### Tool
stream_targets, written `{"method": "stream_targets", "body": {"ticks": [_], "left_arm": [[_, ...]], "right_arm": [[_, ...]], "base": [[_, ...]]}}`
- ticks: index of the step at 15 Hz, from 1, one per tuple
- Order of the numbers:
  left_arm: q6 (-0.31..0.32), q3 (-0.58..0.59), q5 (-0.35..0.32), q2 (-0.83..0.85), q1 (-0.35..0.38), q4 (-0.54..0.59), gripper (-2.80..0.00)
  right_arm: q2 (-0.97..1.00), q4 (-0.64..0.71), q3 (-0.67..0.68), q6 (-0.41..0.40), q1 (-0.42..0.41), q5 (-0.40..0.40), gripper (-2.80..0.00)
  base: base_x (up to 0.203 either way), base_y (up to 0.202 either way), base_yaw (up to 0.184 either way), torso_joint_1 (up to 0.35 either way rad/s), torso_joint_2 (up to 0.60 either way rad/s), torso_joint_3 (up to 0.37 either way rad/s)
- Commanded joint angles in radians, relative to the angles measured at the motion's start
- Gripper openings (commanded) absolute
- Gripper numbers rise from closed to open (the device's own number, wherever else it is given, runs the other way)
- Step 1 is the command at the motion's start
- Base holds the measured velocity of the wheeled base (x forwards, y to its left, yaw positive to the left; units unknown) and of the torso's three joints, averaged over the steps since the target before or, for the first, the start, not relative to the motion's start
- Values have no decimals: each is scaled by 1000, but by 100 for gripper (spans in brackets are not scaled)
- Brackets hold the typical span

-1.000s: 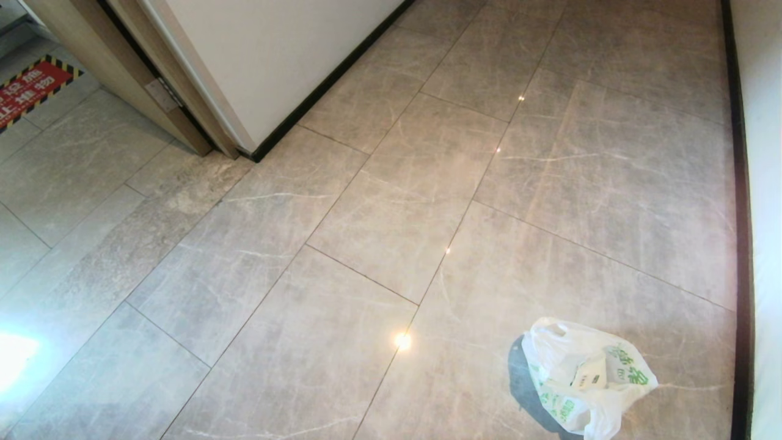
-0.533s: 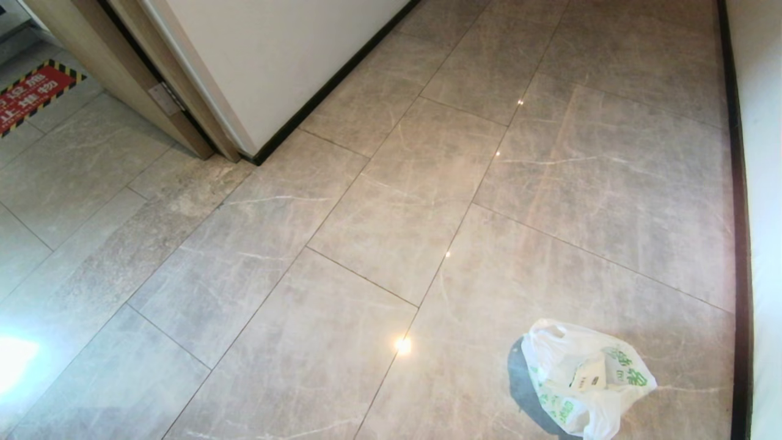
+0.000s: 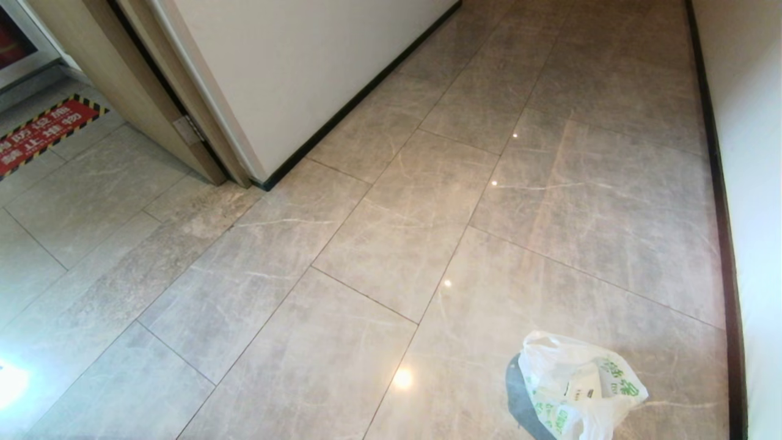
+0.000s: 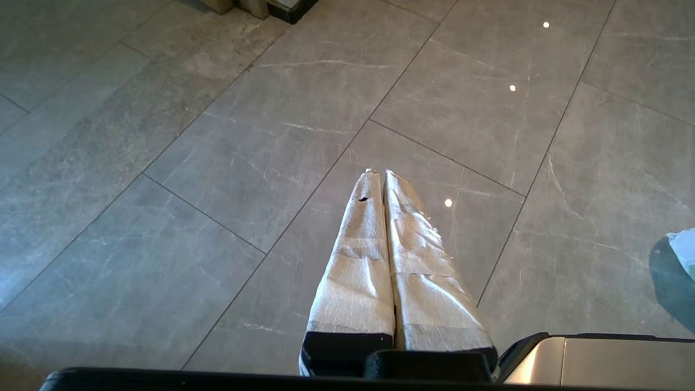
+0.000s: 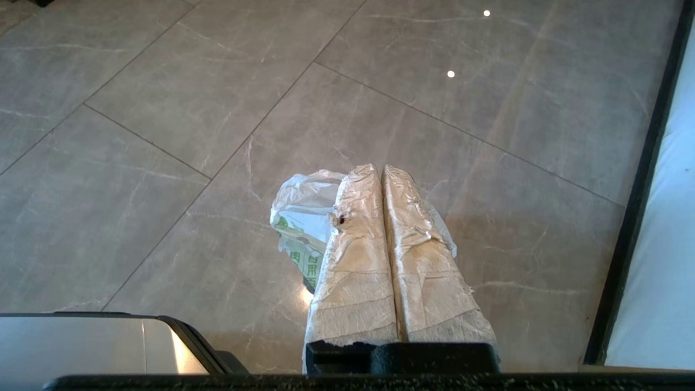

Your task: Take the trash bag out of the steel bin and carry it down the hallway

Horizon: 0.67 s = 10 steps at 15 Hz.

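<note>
Hallway (image 3: 391, 244): glossy grey tile, white walls. Trash bag (image 3: 577, 385): slumped on floor near right wall, unheld. Left gripper (image 4: 379, 172) and right gripper (image 5: 378, 167): fingers pressed together, empty, above floor. Advice: spread right fingers, pinch bag's handle loop, lift gently.
</note>
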Motion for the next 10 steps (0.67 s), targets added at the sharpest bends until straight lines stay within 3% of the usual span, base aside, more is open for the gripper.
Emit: {"method": "stream_targets", "body": {"ticks": [1, 10], "left_arm": [[-1, 0, 1, 0, 0, -1, -280], [-1, 0, 1, 0, 0, -1, -280]], "right_arm": [[2, 0, 0, -1, 0, 0, -280], [2, 4, 0, -2, 0, 0, -280]], "base": [[0, 0, 0, 2, 2, 207], [0, 0, 0, 3, 2, 206]]}}
